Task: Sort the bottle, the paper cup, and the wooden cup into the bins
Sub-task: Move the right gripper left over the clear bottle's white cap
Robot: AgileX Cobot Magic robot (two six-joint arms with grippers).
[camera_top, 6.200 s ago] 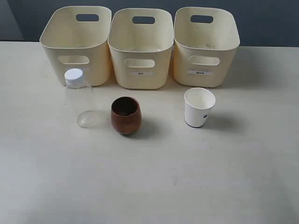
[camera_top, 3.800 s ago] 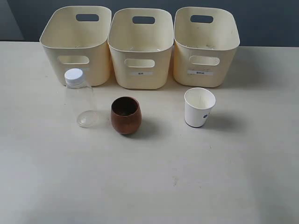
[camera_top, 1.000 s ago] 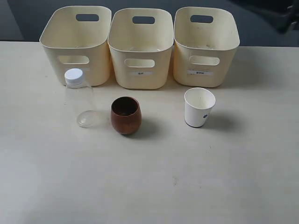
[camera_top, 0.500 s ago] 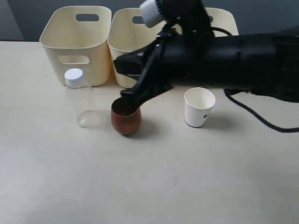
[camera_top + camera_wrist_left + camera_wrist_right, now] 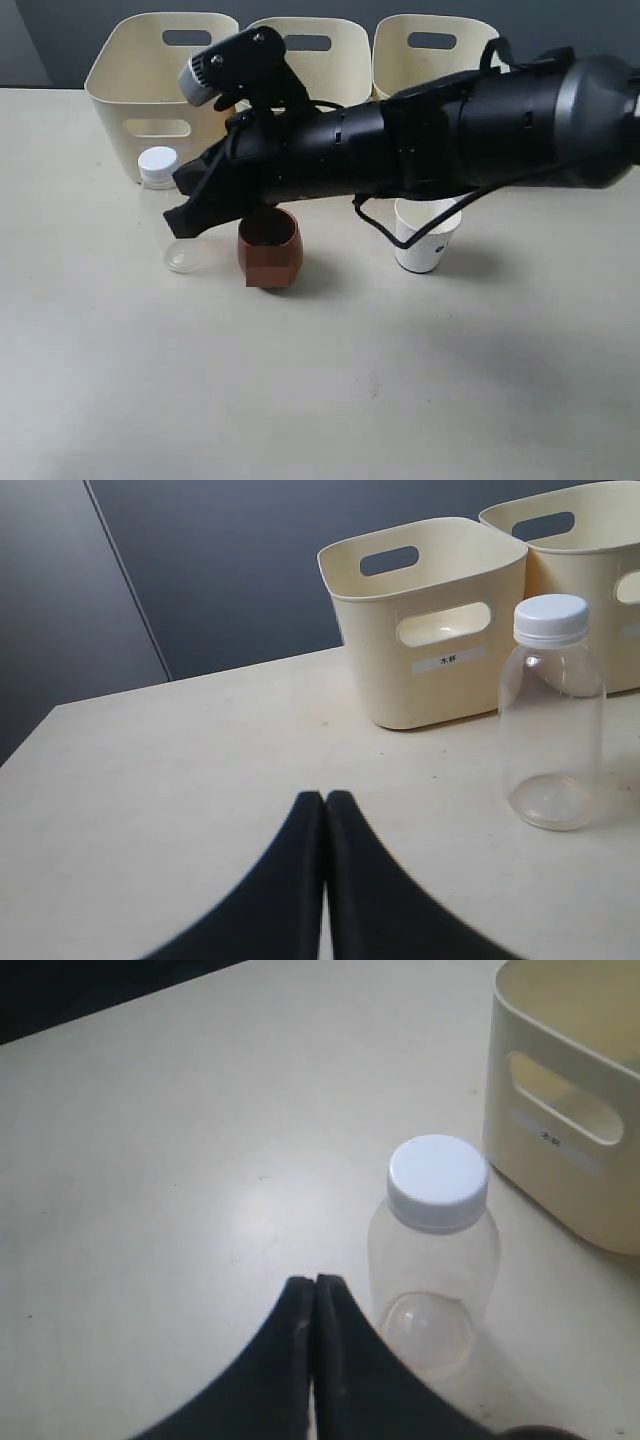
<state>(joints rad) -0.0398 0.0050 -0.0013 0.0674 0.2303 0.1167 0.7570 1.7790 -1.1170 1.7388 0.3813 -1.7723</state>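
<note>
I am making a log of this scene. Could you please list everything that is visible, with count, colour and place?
bins: three, cream, in a row at the far side of the table.
bottle: one, clear with white cap, upright in front of the left bin.
wooden cup: one, reddish-brown, upright right of the bottle.
paper cup: one, white, in front of the right bin, partly hidden by the arm.
table: one, beige.
right gripper: one, black, fingers together, reaching across above the wooden cup toward the bottle.
left gripper: one, black, fingers together, over bare table.
</note>
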